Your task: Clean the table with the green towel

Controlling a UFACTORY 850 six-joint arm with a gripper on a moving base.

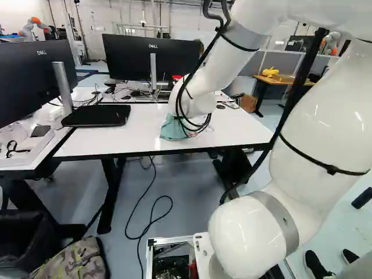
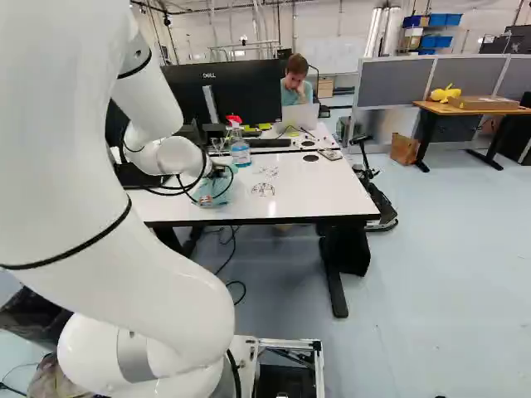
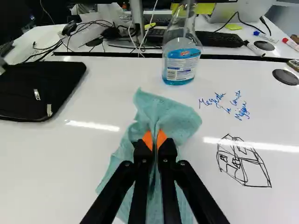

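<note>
The white table (image 3: 70, 154) was seen to be marked with ink, so the cleaning was judged to be at an early stage, with most of it left to do; no wiped patch could be told from an unwiped one. With twelve o'clock taken as dead ahead of the gripper, the black case (image 3: 42, 88) was found at ten o'clock, lying flat on the table. The green towel (image 3: 187, 121) was held at the centre of the clock, bunched at the grip and spread loosely over the tabletop around it. By the gripper (image 3: 154, 137) a fold of it was pinched, the jaws being nearly closed, with only that cloth between them. The spray bottle (image 3: 181, 65) was stood upright between twelve and one o'clock, just beyond the towel. The black drawing (image 3: 243, 161) was left unwiped at three o'clock, and the smaller blue writing (image 3: 219, 100) at two; both were judged to need passes of the cloth.
</note>
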